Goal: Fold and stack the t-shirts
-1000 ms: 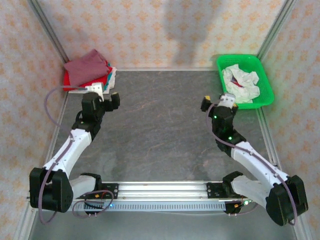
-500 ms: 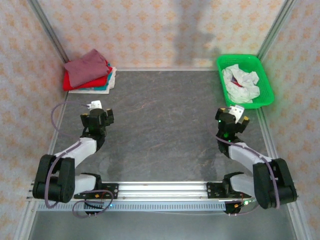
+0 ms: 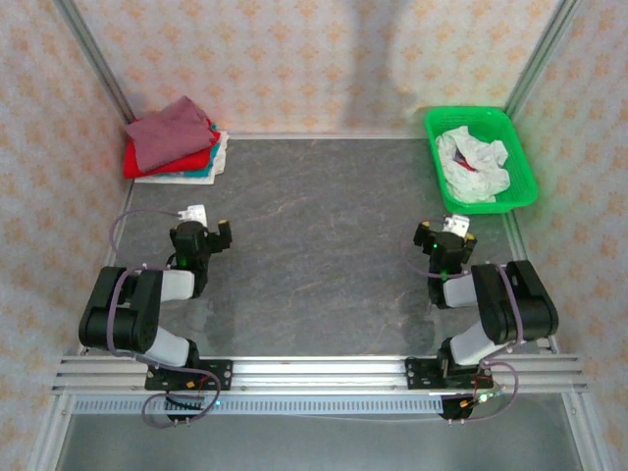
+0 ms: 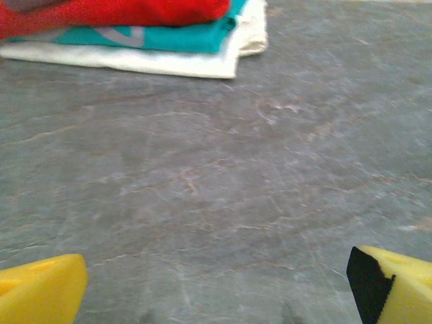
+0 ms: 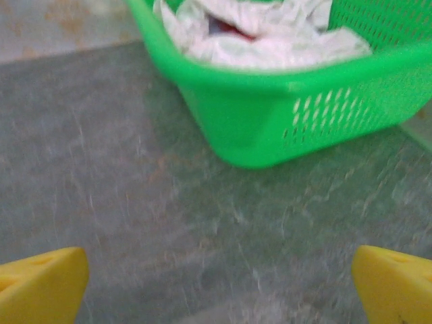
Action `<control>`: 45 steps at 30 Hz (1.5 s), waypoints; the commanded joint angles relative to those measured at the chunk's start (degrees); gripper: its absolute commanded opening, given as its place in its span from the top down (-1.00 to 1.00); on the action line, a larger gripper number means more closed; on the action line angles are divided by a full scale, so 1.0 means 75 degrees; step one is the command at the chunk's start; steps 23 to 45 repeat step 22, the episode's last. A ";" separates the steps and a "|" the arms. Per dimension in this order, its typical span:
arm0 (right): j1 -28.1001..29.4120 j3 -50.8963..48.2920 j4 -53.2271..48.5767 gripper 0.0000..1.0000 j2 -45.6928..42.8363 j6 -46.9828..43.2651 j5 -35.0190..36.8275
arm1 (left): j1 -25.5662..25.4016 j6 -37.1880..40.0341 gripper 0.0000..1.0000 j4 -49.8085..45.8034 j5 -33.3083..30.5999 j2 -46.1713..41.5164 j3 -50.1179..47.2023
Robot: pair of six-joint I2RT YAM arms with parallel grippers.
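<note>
Patterned wallpaper is covering the walls around a dark grey, stone-look table (image 3: 314,216). At its far left corner a stack of folded t-shirts (image 3: 175,149) is resting. A maroon one (image 3: 167,130) is lying on top, somewhat rumpled. Under it are lying a bright red one (image 4: 115,10), a teal one (image 4: 172,37) and a white one (image 4: 175,62) at the bottom. At the far right corner a green basket (image 3: 527,167) is sitting, and a crumpled white shirt (image 3: 473,162) with a bit of red showing is lying inside it.

Both arms are sitting folded up close to their bases at the near edge. The left gripper (image 3: 201,226) is hanging low over bare table, facing the stack and well apart from it. Its yellow fingertips (image 4: 40,290) are standing spread wide and gripping nothing. The right gripper (image 3: 446,235) is pointing at the basket's near wall, near it but not touching, and its fingertips are likewise standing wide apart with nothing between them.
</note>
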 commanded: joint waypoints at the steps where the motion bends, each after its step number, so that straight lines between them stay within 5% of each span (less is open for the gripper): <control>1: -0.0153 0.0397 0.0249 -0.99 -0.0068 -0.0073 -0.0548 | -0.0082 0.0286 -1.00 0.0197 0.0314 0.0072 0.0365; 4: -0.0352 0.1219 -0.1235 -0.99 0.0031 0.0076 -0.0973 | -0.0079 0.0233 -1.00 0.0059 0.0203 0.0065 0.0425; 45: -0.0449 0.1141 -0.1121 -0.99 0.0015 0.0064 -0.1095 | -0.0120 0.0256 -1.00 0.0101 0.0121 0.0059 0.0397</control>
